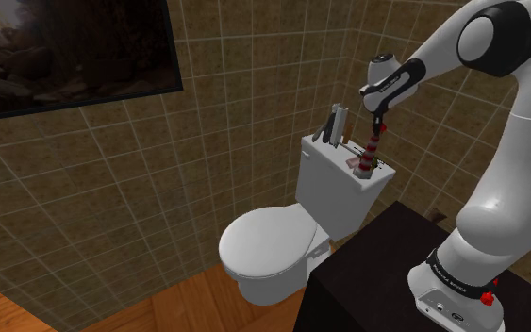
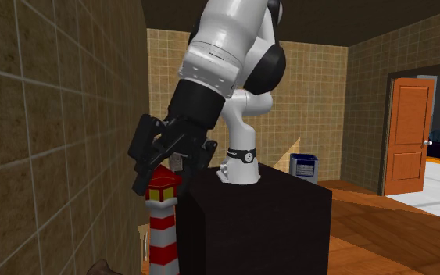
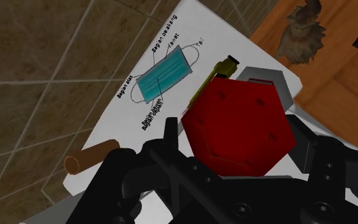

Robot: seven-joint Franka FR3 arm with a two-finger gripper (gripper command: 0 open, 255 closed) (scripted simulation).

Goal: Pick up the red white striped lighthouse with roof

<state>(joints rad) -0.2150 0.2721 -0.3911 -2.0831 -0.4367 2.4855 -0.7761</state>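
Note:
The lighthouse [image 1: 373, 146] is a slim red and white striped tower with a red roof, standing on the white toilet tank [image 1: 334, 193]. My black gripper [image 1: 377, 115] reaches down over its top. In the second exterior view the fingers straddle the roof of the lighthouse [image 2: 163, 226], with the gripper [image 2: 163, 168] at its peak. In the wrist view the red six-sided roof of the lighthouse [image 3: 238, 124] sits between the two fingers, and neither finger presses it yet. The gripper [image 3: 238, 145] is still open around it. The tower's grey base shows past the roof's upper right edge in that view.
On the tank lid lie a white sheet with a face-mask drawing [image 3: 161, 73], a brown cylinder [image 3: 91, 157] and a thin olive pen-like thing [image 3: 212, 76]. Upright grey items [image 1: 336, 123] stand at the tank's far end. The toilet bowl [image 1: 268, 250] is below, the tiled wall close behind.

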